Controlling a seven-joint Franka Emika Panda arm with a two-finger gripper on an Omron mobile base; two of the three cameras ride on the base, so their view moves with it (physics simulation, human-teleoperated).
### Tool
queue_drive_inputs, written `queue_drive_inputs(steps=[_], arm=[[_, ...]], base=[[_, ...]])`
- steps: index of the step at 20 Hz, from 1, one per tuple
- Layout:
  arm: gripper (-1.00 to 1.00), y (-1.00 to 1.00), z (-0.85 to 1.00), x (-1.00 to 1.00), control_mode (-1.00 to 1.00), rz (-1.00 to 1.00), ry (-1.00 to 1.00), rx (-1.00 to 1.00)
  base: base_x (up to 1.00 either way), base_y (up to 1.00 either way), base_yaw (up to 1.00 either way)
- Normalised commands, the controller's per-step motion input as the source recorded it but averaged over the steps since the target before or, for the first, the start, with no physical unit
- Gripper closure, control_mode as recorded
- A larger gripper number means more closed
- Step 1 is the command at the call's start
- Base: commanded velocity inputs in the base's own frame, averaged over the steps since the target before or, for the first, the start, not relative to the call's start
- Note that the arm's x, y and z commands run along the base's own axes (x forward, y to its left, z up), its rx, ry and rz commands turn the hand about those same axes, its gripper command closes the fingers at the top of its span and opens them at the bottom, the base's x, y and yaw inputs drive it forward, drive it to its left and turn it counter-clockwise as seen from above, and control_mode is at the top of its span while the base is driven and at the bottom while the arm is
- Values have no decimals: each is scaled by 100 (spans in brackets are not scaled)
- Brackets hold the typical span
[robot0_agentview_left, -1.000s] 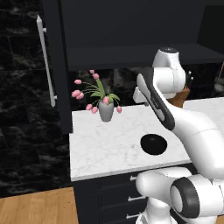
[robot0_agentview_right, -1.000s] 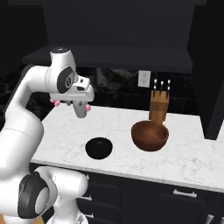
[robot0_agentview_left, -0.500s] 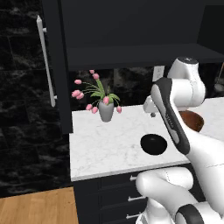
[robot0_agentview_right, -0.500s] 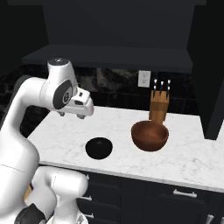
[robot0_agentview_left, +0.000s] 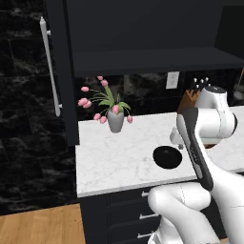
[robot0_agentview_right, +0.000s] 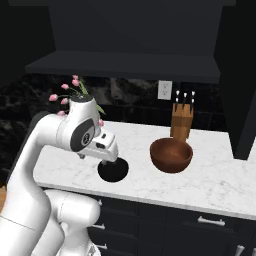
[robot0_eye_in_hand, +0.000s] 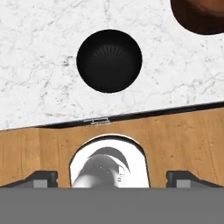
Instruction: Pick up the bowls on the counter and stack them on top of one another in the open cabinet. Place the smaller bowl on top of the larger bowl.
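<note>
The gripper (robot0_eye_in_hand: 112,176) now stands wide open and holds nothing; a second ago it was half closed, high beside the vase (robot0_agentview_left: 115,120). It has swung down over the counter's (robot0_agentview_right: 210,185) front edge, pointing down, just short of the black bowl (robot0_eye_in_hand: 109,60). Both bowls sit on the counter, the brown bowl (robot0_agentview_right: 171,154) nearby, so I judge a first pick is starting.

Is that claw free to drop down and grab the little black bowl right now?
Probably yes. The gripper is open and holds nothing, and the hand view looks straight down at the black bowl, which sits alone on the counter. The brown bowl stands well apart, so nothing seems to block it.
</note>
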Motion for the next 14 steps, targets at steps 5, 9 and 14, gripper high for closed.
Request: queue_drive_inputs(steps=[5,9,14], arm=[[-100,-26,-65,38,-100,-9,22,3],[-100,-20,-42,46,-100,-6,12,15],[-100,-20,-33,51,-100,0,11,14]], base=[[0,0,0],[0,0,0],[0,0,0]])
